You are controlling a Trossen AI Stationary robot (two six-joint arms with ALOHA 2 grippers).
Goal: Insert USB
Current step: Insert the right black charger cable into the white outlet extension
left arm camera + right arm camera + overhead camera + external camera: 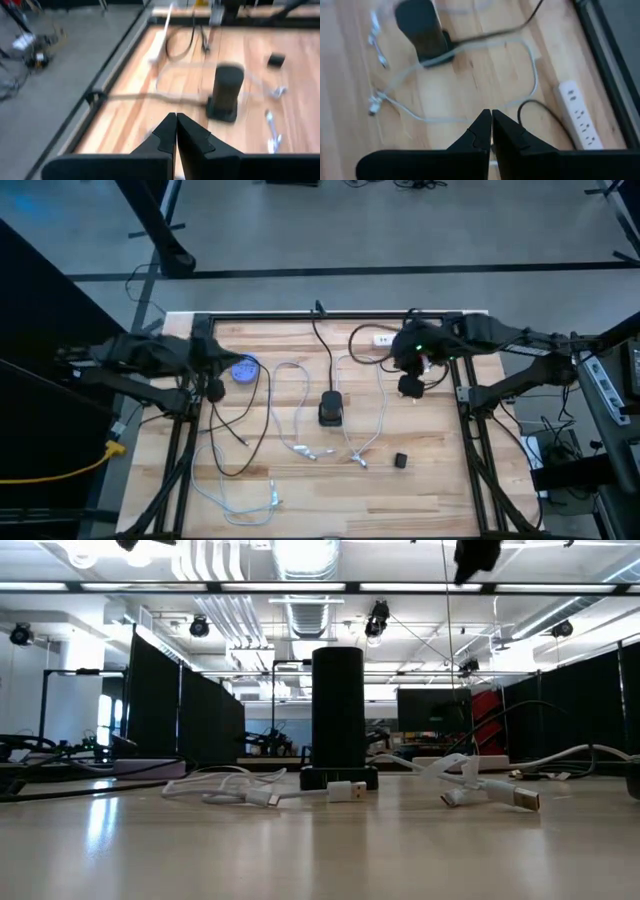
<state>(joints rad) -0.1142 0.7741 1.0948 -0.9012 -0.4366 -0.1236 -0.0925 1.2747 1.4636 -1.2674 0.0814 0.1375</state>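
A black upright charging tower [331,409] stands on its base mid-table; it also shows in the low view [337,710] and in both wrist views [226,92] [422,27]. White USB cables lie loose around it, with plug ends [305,450] [358,460] flat on the wood. In the low view two plugs [347,790] [515,797] rest near the tower's base. My left gripper [213,388] [176,131] hovers shut above the table's left part. My right gripper [412,385] [491,127] hovers shut above the far right part, over a white cable loop.
A white power strip [385,338] [580,117] lies by the far right edge. A black cord [325,350] runs from the far edge to the tower. A blue round object [244,370] sits far left, and a small black block [401,461] near right. Another white cable end [272,498] lies near left.
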